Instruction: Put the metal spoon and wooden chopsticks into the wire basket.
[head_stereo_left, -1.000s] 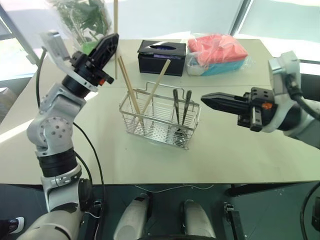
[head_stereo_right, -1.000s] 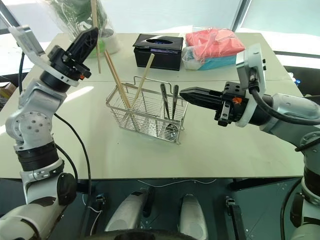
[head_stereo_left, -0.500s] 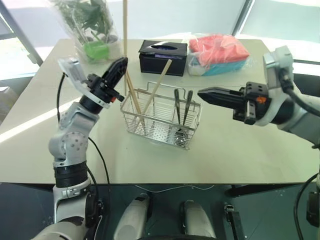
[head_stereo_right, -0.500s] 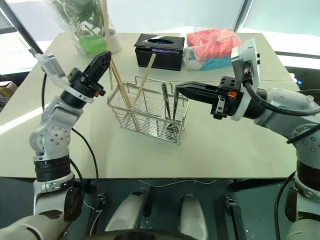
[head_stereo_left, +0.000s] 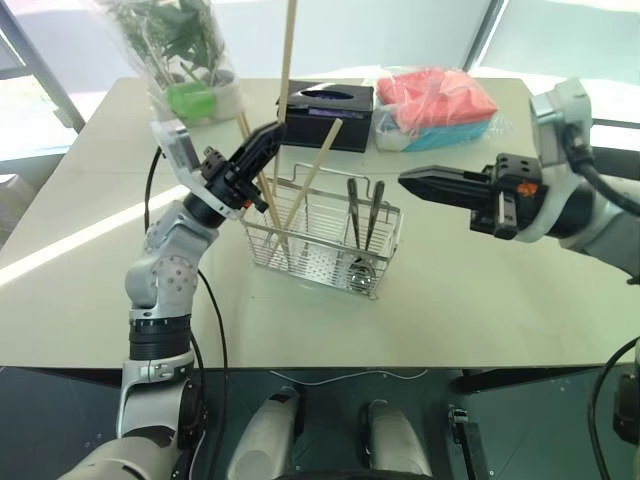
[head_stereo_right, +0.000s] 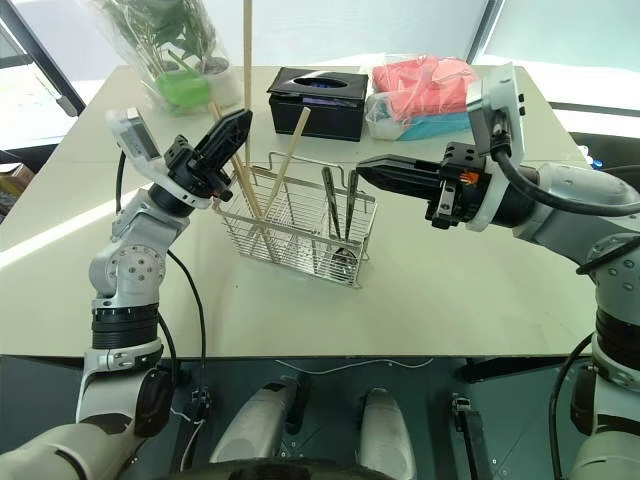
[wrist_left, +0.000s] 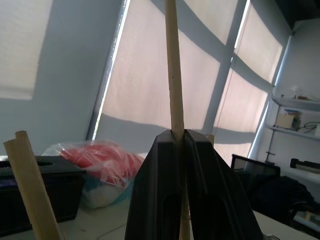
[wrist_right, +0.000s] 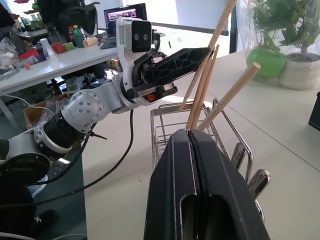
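So we've got our left gripper pinching one wooden chopstick between its fingers, stick held nearly upright right at the far-left corner of the wire basket, which sits in the middle of the table. Our right gripper hangs off to the right of the basket with its fingers pressed together and nothing in them, pointing across toward it. Inside the basket, three more chopsticks already lean in the left compartment, and the spoon looks to be standing in the right one next to another dark metal utensil, bowl ends down, though we can't really make out which is which from here. So by our read we're on the last chopstick, and the stick's lower end isn't clearly inside the wire yet. Next move probably means lining its bottom tip over that left compartment, lowering it past the rim without knocking the three leaning ones, then spreading the fingers to let it drop. Further back there's a black tissue box, a red bundle in a plastic bag and a potted plant
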